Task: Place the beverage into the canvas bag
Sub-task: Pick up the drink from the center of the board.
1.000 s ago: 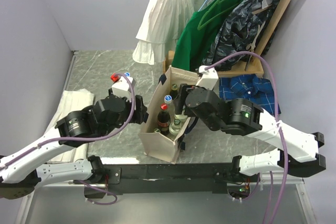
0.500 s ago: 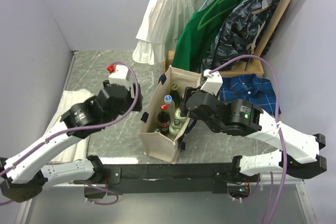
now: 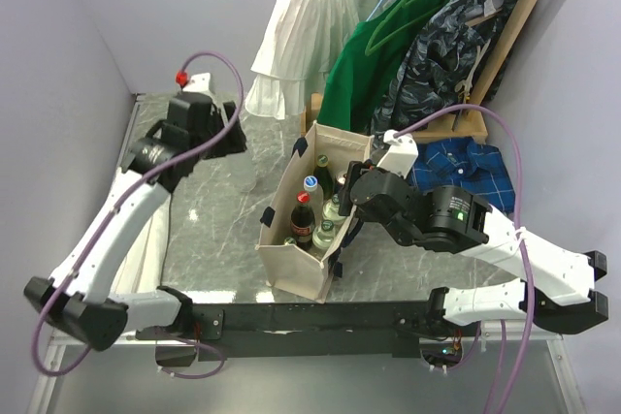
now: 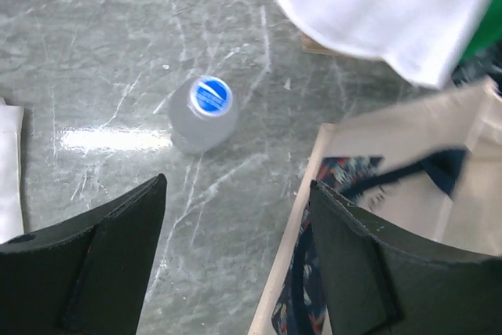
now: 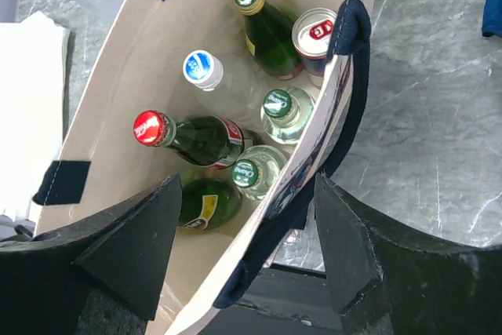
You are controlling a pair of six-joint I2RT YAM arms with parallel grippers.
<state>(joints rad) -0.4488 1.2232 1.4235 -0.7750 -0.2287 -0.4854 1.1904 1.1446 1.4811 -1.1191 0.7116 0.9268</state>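
Note:
The beverage, a clear bottle with a blue cap [image 4: 202, 111], stands on the marble table left of the canvas bag [image 4: 392, 162]. My left gripper [image 4: 237, 186] hangs open and empty above the table, the bottle ahead of its fingertips; in the top view it [image 3: 233, 138] is raised left of the bag [image 3: 291, 264]. The cream bag [image 5: 118, 76] stands upright and holds several bottles and a can [image 5: 315, 30]. My right gripper [image 5: 247, 186] is open, its jaws on either side of the bag's right wall and navy handle [image 5: 345, 100] without pinching them.
A folded white cloth [image 3: 126, 201] lies at the table's left edge. Behind the bag hang a white dress [image 3: 310, 36], a green garment [image 3: 374, 65] and a dark patterned one [image 3: 456, 36]. A blue plaid shirt [image 3: 466, 167] lies at the right.
My left arm has swung back and left, away from the bag's side. The right gripper has stayed at the bag's right edge.

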